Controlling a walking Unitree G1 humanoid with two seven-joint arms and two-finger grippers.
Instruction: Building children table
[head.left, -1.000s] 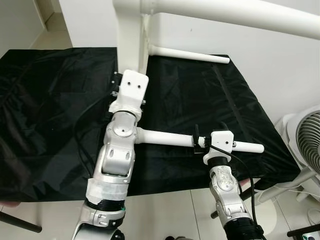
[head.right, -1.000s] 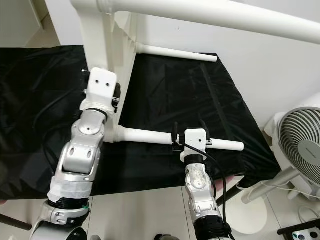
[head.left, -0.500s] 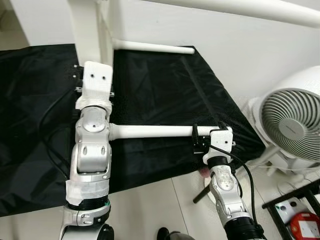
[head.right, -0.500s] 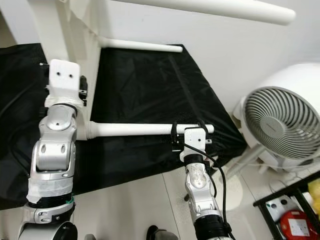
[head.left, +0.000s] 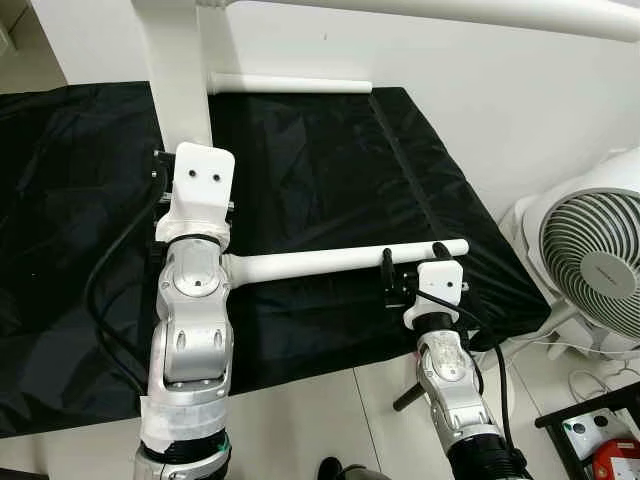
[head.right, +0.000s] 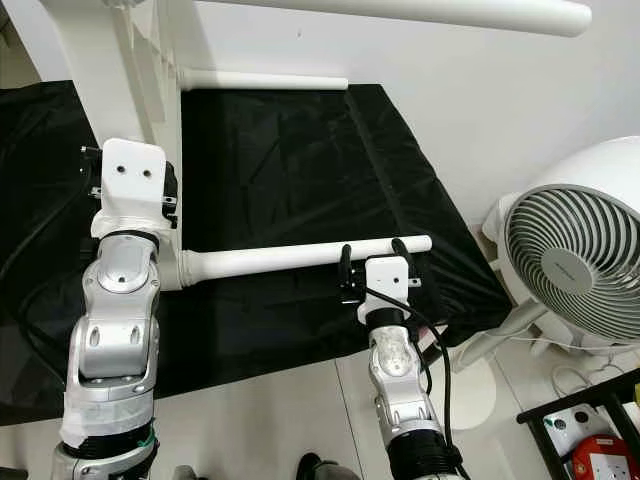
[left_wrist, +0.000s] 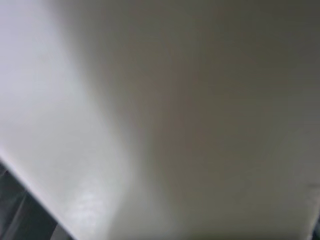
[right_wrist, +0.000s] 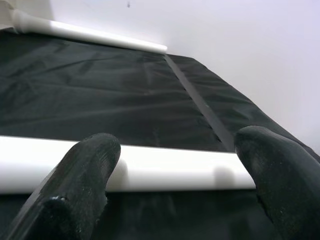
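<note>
Since a second ago the right gripper (head.left: 412, 272), fingers spread wide astride the white table leg (head.left: 330, 263), stayed near its tip; left gripper (head.left: 190, 195) fingers can't be told; leg likely seated.

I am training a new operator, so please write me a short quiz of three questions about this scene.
1. True or false: the right gripper is shut tight on the white table leg.
2. What lies under the leg? A) a black cloth B) a blue rug C) bare wood
3. Fill in: the round white appliance on the robot's right is a ____.
Key: 1 false, its fingers are open; 2 A; 3 fan.
</note>
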